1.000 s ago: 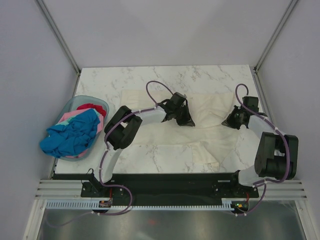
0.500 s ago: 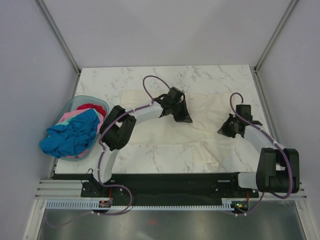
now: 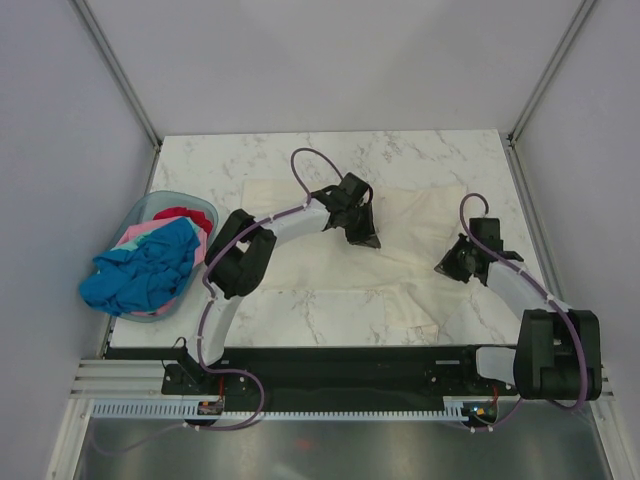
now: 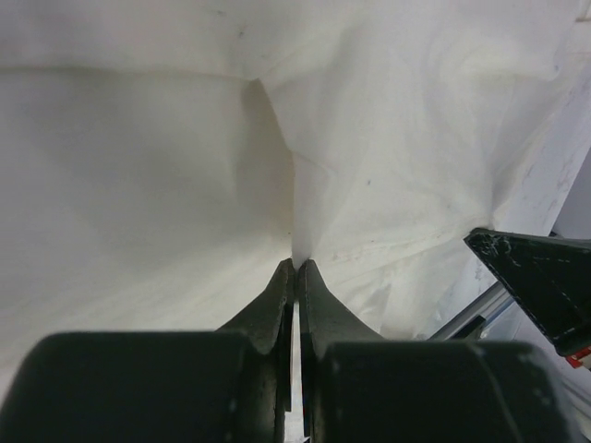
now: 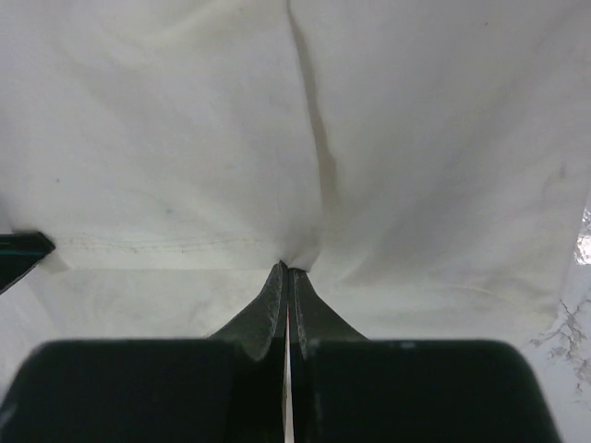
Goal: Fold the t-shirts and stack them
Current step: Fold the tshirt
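A cream-white t-shirt point(image 3: 412, 212) lies partly spread on the marble table point(image 3: 300, 160), with a folded flap near the front point(image 3: 410, 305). My left gripper point(image 3: 366, 236) is over its middle, shut on a pinch of the cream cloth point(image 4: 138, 166), which rises in a ridge from the fingertips point(image 4: 295, 262). At the shirt's right part my right gripper point(image 3: 446, 268) is shut on another pinch of cloth point(image 5: 185, 138), gathered at its tips point(image 5: 287, 267). Bright blue point(image 3: 145, 272), pink point(image 3: 138, 233) and red point(image 3: 180, 213) t-shirts are heaped in the basket.
A pale blue plastic basket point(image 3: 134, 209) stands at the table's left edge, the blue shirt hanging over its near rim. Grey walls and metal posts close in the table on three sides. Bare marble shows behind the shirt and at the front left point(image 3: 300, 310).
My right gripper has drawn its pinch of cream cloth nearer and a little leftward. The left gripper has shifted only slightly and keeps its hold.
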You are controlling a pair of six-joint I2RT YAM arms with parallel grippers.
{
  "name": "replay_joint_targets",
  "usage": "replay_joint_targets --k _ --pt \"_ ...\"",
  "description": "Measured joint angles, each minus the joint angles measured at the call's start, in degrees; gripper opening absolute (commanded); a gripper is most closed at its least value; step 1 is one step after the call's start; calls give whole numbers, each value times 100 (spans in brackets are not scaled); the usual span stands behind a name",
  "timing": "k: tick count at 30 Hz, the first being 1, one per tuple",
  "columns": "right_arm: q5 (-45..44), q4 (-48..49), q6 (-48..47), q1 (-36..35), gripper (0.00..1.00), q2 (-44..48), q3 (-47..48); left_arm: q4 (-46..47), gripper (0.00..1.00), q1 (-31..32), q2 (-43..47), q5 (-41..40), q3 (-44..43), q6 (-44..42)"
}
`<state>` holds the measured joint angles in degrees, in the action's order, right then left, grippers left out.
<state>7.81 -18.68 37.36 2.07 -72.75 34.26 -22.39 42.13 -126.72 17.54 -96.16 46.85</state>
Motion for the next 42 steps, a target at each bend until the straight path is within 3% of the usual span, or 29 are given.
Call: replay_joint_targets --k 8,12,14,17,21,28,36,42 --pt "-186 155 433 -321 0 509 -146 -302 8 -2 -90 -149 -170 -129" --pt "-382 251 651 -616 1 586 -343 -387 18 -7 -120 -212 -214 -181" --pt "-468 280 739 -636 9 586 -431 -459 25 -7 -120 -254 -238 -214" --pt "-629 247 774 -634 36 577 -444 -627 30 -7 -120 -382 -273 -267" --pt "-1069 -227 619 -634 45 411 -55 -940 39 -42 -118 -575 -400 -409" --pt "-1259 -461 2 -221 43 -605 1545 -1200 41 -476 57 -802 -662 -826" --pt "-896 -232 -896 343 50 -2404 3292 -1209 41 -1773 28 -765 -1110 -1196" --pt "-614 -140 -1351 551 52 -3403 4030 -1187 41 -2577 -481 -645 -1567 -1353"
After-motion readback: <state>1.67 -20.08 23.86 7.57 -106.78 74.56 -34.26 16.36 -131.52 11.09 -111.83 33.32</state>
